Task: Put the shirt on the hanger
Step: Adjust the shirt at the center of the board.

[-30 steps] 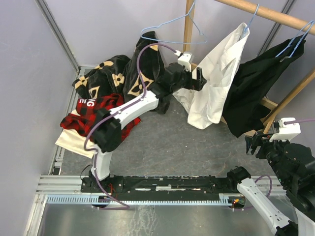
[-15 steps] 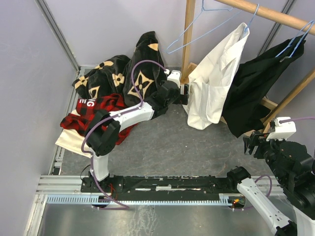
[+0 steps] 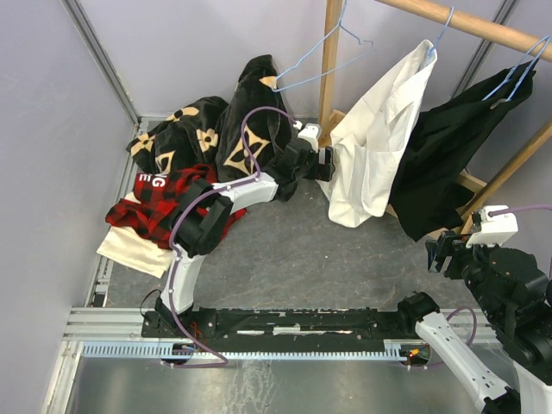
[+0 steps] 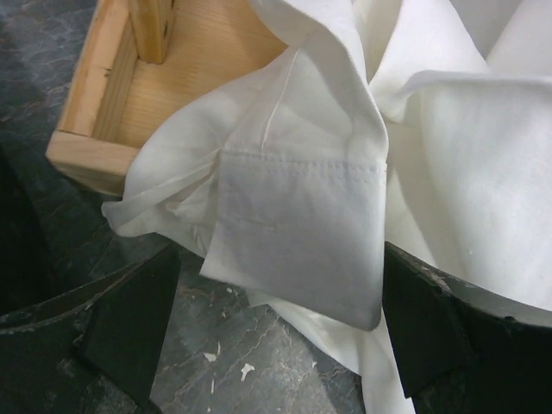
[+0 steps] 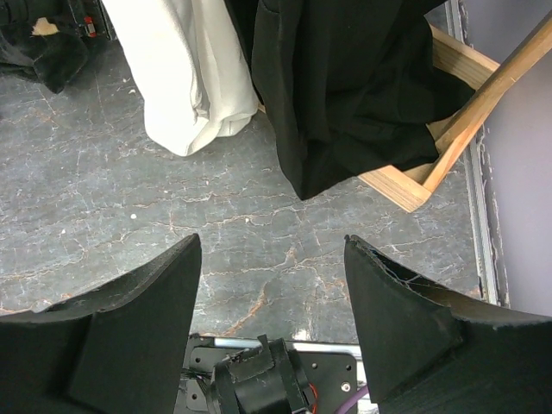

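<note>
The white shirt (image 3: 379, 138) hangs from the wooden rod (image 3: 483, 30) by a light-blue hanger hook (image 3: 446, 21). A second, empty light-blue hanger (image 3: 332, 53) hangs tilted beside the upright post. My left gripper (image 3: 326, 162) is open at the shirt's lower left edge. In the left wrist view a stitched white shirt flap (image 4: 302, 233) hangs between the open fingers (image 4: 129, 319) without being pinched; the gripper (image 4: 276, 336) is just above the floor. My right gripper (image 3: 444, 252) is open and empty over the floor at the right, and so it shows in its wrist view (image 5: 272, 319).
A black garment (image 3: 448, 147) hangs on another blue hanger right of the shirt. A black garment with tan flowers (image 3: 216, 129) and a red plaid shirt (image 3: 168, 203) lie piled at the left. The rack's wooden base (image 4: 112, 112) and post (image 3: 330, 60) stand close behind my left gripper.
My left gripper has dropped and drawn back left to the shirt's lower edge. The empty hanger swung right, then partly back. The right arm barely moved.
</note>
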{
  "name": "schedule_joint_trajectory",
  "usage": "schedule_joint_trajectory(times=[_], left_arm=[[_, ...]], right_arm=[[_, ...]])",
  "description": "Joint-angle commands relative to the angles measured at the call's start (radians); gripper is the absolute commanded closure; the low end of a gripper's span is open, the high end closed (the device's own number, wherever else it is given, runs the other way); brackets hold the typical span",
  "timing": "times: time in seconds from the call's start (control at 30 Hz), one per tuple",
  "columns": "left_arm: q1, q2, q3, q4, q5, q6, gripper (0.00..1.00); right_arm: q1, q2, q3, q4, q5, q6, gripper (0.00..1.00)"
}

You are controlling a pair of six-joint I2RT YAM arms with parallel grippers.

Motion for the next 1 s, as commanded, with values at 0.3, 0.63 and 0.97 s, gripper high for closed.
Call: schedule_joint_trajectory(times=[0.3,0.63,0.97], left_arm=[[0.026,0.083,0.091,0.03,0.059,0.012,0.35],[0.021,0.049,0.144,0.019,0.102,-0.011,0.97],[0.004,0.182,0.499,-0.026,0.165,-0.073,0.97]], right_arm=[[-0.002,-0.002,0.007,-0.001,0.003,0.01,0.25],[-0.002,0.009,0.003,0.009,-0.005,0.01,0.25],[-0.002,0.019,0.0,0.013,-0.006,0.007,0.25]])
